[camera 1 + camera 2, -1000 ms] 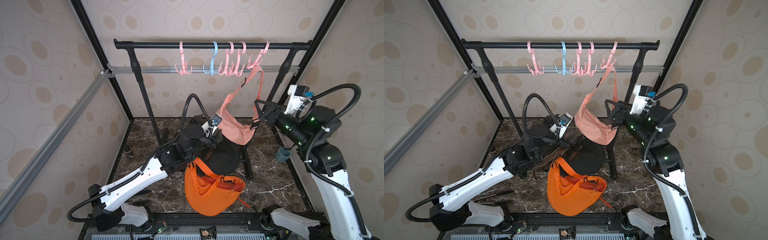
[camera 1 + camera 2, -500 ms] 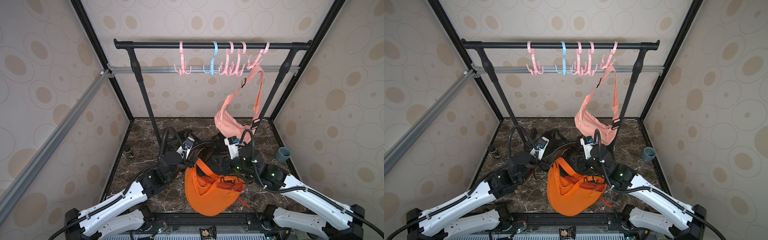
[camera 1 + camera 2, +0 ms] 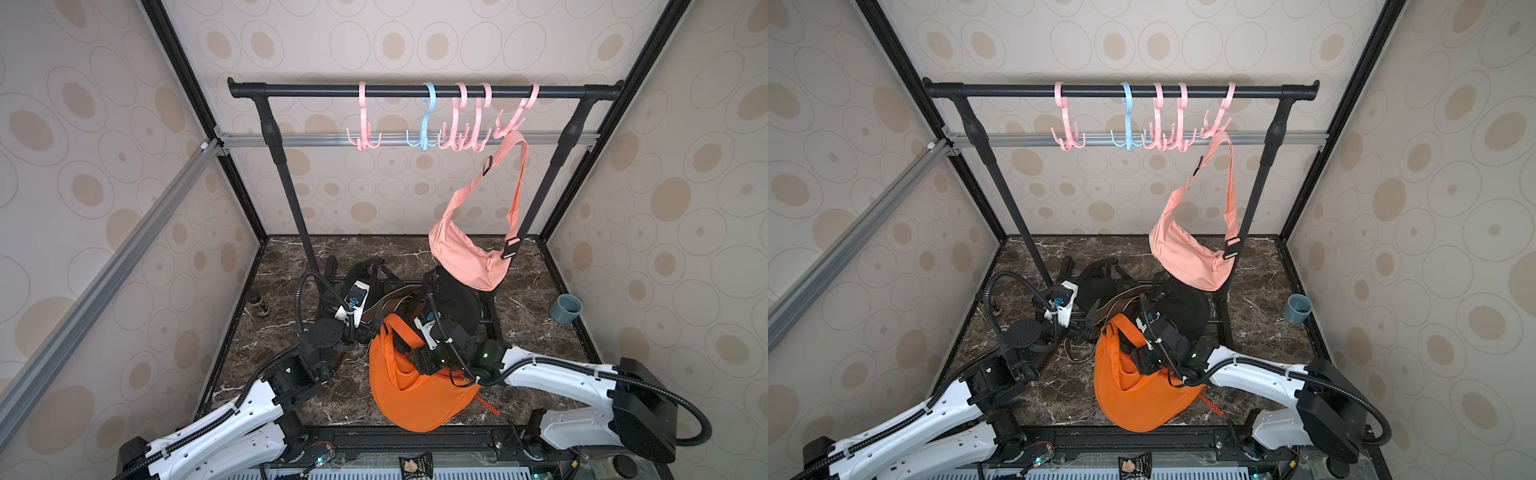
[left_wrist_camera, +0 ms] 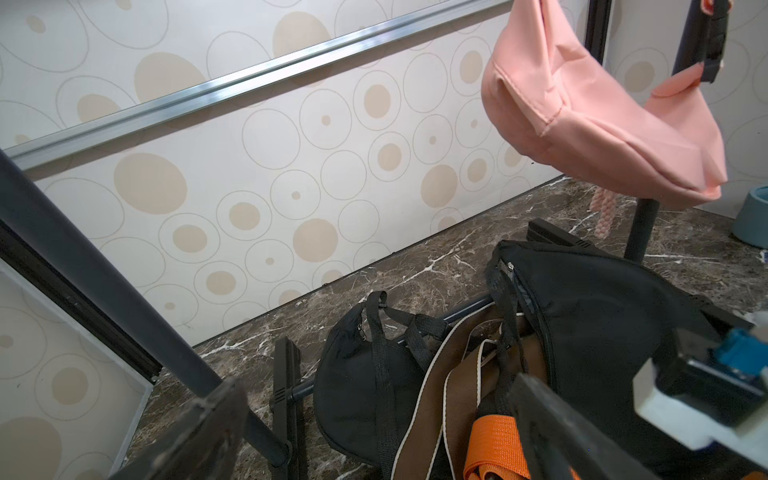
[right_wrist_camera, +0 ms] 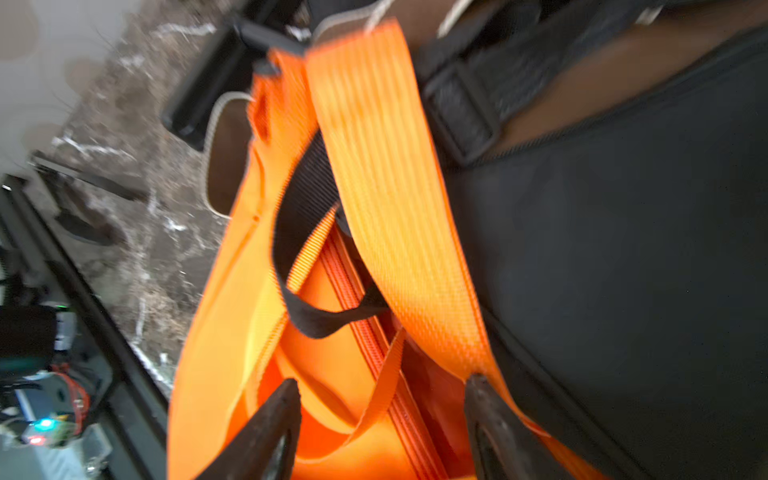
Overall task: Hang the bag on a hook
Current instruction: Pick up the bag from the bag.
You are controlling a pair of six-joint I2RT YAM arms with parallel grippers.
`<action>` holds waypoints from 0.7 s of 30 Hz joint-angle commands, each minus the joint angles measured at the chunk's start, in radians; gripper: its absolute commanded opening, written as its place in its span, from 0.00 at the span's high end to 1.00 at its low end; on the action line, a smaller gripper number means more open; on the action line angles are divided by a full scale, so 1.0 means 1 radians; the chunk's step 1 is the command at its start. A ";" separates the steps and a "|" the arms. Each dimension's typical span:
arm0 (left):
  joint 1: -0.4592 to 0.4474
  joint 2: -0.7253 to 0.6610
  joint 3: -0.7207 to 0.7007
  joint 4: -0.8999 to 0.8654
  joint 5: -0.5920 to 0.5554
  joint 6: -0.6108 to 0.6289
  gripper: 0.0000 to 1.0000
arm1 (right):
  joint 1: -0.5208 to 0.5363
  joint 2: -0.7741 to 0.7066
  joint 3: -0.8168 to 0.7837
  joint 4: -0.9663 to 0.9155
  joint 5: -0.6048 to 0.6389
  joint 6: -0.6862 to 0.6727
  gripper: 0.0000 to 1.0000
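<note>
The orange bag (image 3: 415, 399) is lying at the middle of the floor's (image 3: 536, 320) front edge. The right gripper (image 5: 382, 380) is hovering over it, jaws partly apart, gripping nothing. The left gripper (image 4: 378, 384) is gaping wide and empty beside its strap (image 4: 494, 444). A pink bag (image 3: 465, 257) is hanging on the rail's (image 3: 415, 89) rightmost hook (image 3: 517, 118).

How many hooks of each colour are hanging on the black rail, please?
Pink hooks: 4
Blue hook: 1
Total: 5
</note>
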 commanded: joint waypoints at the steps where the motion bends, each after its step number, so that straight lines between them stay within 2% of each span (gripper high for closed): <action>1: 0.006 -0.010 -0.005 0.039 0.001 -0.009 0.00 | 0.005 0.050 0.003 0.045 0.002 -0.015 0.35; 6: 0.005 -0.011 -0.010 0.039 0.004 -0.003 0.00 | 0.004 0.078 -0.008 0.067 0.039 -0.029 0.36; 9: 0.005 -0.011 -0.015 0.043 0.006 0.001 0.00 | 0.004 0.089 -0.010 0.079 0.063 -0.059 0.42; 13: 0.006 -0.009 -0.019 0.044 0.007 0.006 0.00 | 0.002 0.124 0.020 0.070 0.052 -0.099 0.54; 16: 0.005 -0.012 -0.017 0.045 0.009 0.009 0.00 | 0.002 0.121 0.039 0.051 0.060 -0.116 0.71; 19: 0.005 -0.015 -0.020 0.045 0.009 0.011 0.00 | 0.002 0.081 0.059 0.001 0.013 -0.128 0.68; 21: 0.005 -0.018 -0.022 0.046 0.011 0.009 0.00 | 0.002 0.060 0.098 -0.079 -0.099 -0.167 0.54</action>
